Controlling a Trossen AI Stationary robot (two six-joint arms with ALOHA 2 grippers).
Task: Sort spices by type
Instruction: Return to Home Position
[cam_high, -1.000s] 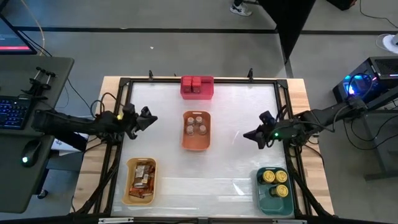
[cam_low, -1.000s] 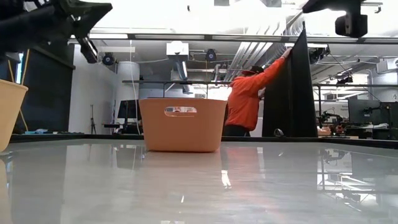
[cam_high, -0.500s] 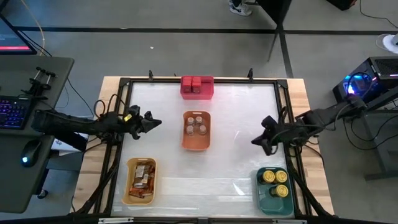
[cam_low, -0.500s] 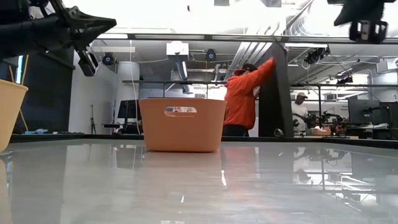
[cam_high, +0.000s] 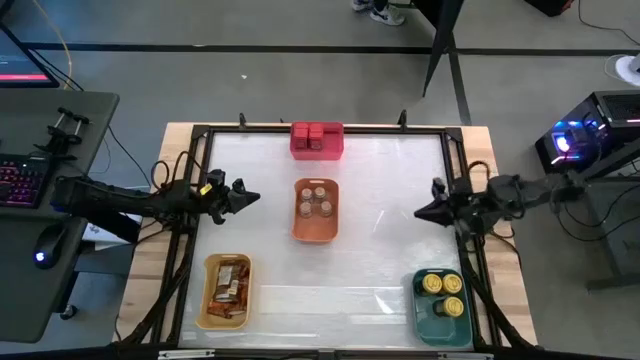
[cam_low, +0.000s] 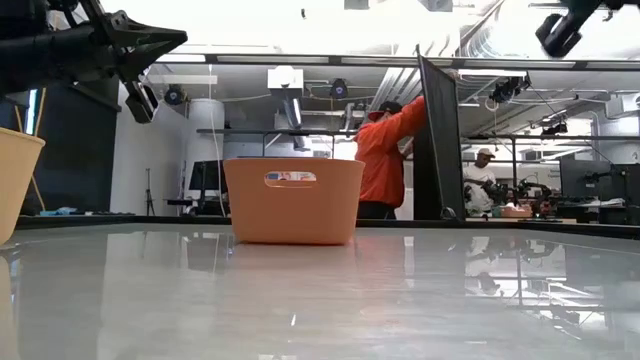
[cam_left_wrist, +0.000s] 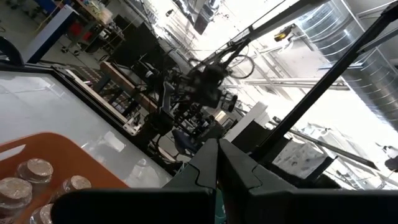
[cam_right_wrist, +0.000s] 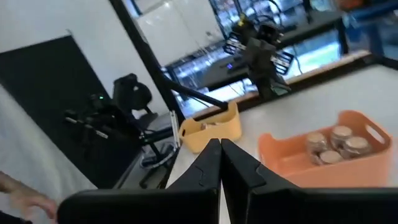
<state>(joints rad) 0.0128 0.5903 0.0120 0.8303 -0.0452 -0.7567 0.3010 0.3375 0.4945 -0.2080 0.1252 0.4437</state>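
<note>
Left gripper (cam_high: 243, 194) and right gripper (cam_high: 418, 212) hover at opposite table sides, both pinched closed, empty. Red boxes (cam_high: 316, 133) fill the red bin (cam_high: 316, 151), pale-lidded jars (cam_high: 316, 202) the orange bin (cam_high: 315, 231), packets (cam_high: 228, 284) the yellow bin (cam_high: 207, 290), tins (cam_high: 442, 293) the green bin (cam_high: 420, 311).

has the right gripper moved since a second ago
Yes. The right gripper has drawn back to the right, farther from the orange bin.

4 upright pale-lidded jars (cam_high: 315, 201), red boxes (cam_high: 315, 133), 3 yellow-topped tins (cam_high: 443, 291) and flat orange-brown packets (cam_high: 229, 284) lie grouped by kind, well apart.
</note>
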